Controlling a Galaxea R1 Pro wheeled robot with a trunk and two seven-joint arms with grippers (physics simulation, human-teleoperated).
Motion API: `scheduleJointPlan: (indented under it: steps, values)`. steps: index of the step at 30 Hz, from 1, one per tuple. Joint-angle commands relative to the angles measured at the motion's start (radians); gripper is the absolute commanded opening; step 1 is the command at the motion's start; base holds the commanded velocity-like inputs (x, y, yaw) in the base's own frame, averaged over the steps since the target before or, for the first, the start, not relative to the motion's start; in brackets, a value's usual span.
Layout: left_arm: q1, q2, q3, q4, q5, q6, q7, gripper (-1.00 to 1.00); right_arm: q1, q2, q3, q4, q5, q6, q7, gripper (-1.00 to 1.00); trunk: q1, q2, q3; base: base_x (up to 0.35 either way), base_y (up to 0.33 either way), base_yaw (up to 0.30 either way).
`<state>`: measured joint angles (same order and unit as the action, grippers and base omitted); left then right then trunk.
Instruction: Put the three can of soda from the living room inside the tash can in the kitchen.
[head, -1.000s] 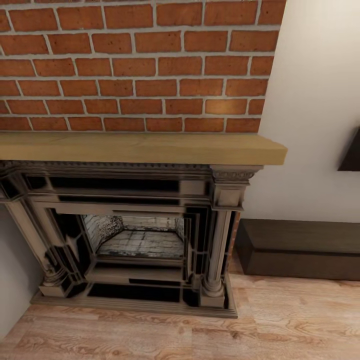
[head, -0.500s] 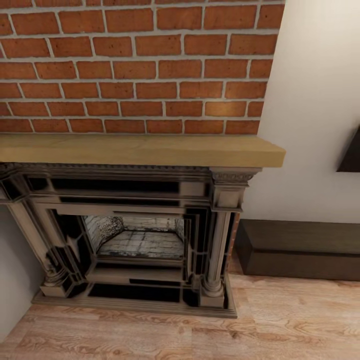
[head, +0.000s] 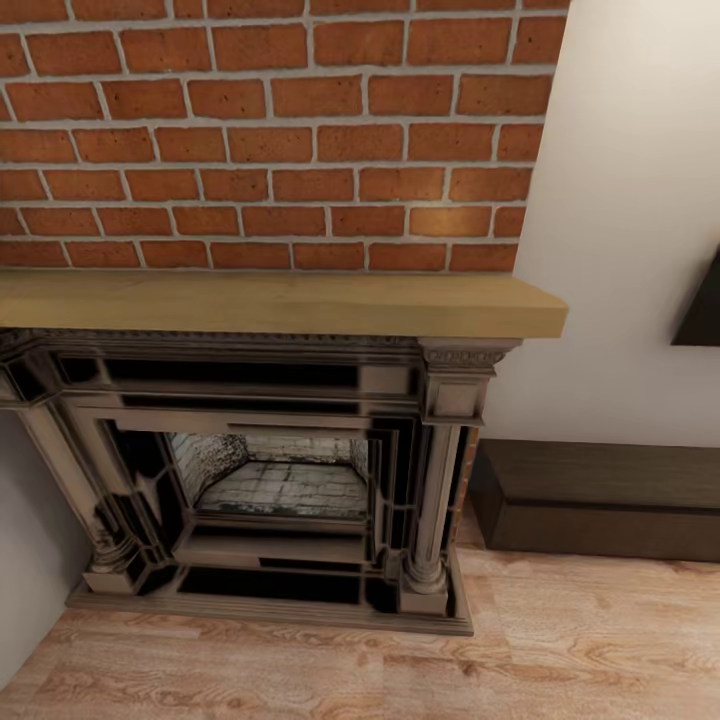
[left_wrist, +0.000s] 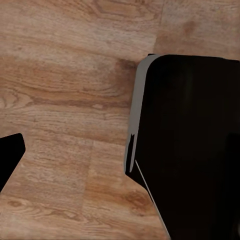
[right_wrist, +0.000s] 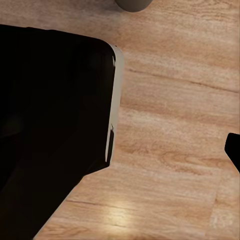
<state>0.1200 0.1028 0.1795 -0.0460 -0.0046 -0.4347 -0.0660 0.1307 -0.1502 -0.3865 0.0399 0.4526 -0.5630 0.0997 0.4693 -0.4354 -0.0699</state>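
You're in the living room, facing the fireplace (head: 280, 470); no cans or bin in sight.
Left to right: mantel (head: 280, 303) under the brick (head: 270, 130), bare wall mid-right, dark bench (head: 600, 500) lower right. Both wrist views look down at wood floor (left_wrist: 65, 100) past black robot body; can't tell either gripper's state. Turn the base slowly and scan low surfaces for cans.

Living room: brick chimney (head: 270, 130), dark fireplace (head: 270, 470), seemingly bare tan mantel (head: 280, 303).
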Motion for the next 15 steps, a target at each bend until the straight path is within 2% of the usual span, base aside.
scheduleJointPlan:
  steps: [1,5,15]
  values:
    - [0.001,0.0,0.0,0.0,0.0,0.0,0.0,1.0,0.001,0.0,0.0,0.0,0.0,0.0,0.0,1.0,-0.004,0.007,0.003,0.0,0.0,0.0]
    - [0.004,0.001,0.0,0.0,0.0,0.0,0.0,1.0,0.009,0.0,-0.001,0.0,0.0,-0.001,0.0,1.0,-0.019,0.035,0.016,0.0,0.0,0.0]
    - [0.011,0.001,0.0,0.0,0.0,0.0,0.0,1.0,0.021,-0.001,-0.002,0.0,-0.009,-0.003,0.0,1.0,-0.019,0.035,0.016,0.0,0.0,0.0]
